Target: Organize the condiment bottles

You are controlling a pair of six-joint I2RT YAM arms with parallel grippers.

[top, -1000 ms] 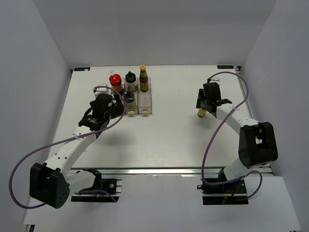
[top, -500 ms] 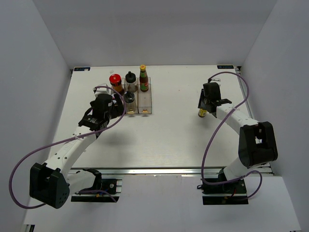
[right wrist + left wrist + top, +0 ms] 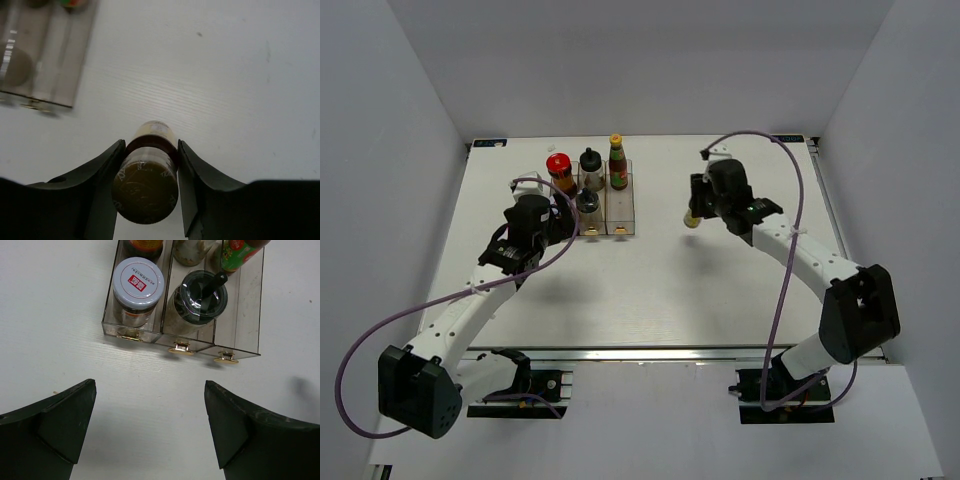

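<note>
Transfer step in hand. Right jaws are closed on the slim tan-capped bottle [image 3: 146, 180], one finger on each side just under the cap, cap end toward the wrist camera. The bottle is well to the right of the clear three-slot plastic rack [image 3: 621, 218], over bare white tabletop [image 3: 670, 290]. A shadow beneath it suggests it is lifted, not certain.

Rack contents:
- **Far end:** red-capped dark-sauce bottle [image 3: 558, 166], black-capped clear jar [image 3: 590, 160], yellow-capped red-labelled bottle [image 3: 617, 160].
- **Near end:** grey-lidded jar [image 3: 138, 282] in the left slot, second black-capped jar [image 3: 202, 290] in the middle slot.
- **Near end of the right slot:** bare, judged the likely destination.

Left jaws are spread wide and empty, hovering just off the rack's near end.

Next move, as judged: carry the bottle leftward to the rack's right slot and keep it upright. Lower it between the slot walls without knocking the yellow-capped bottle behind or the jar alongside, then release. The approach should stay clear of the left jaws.

Change from a second earlier: the bottle then stood much farther right of the rack, with the right jaws not yet closed round it. Now it is gripped and brought part of the way toward the rack. Left arm has hardly shifted, and the rack contents are the same.
</note>
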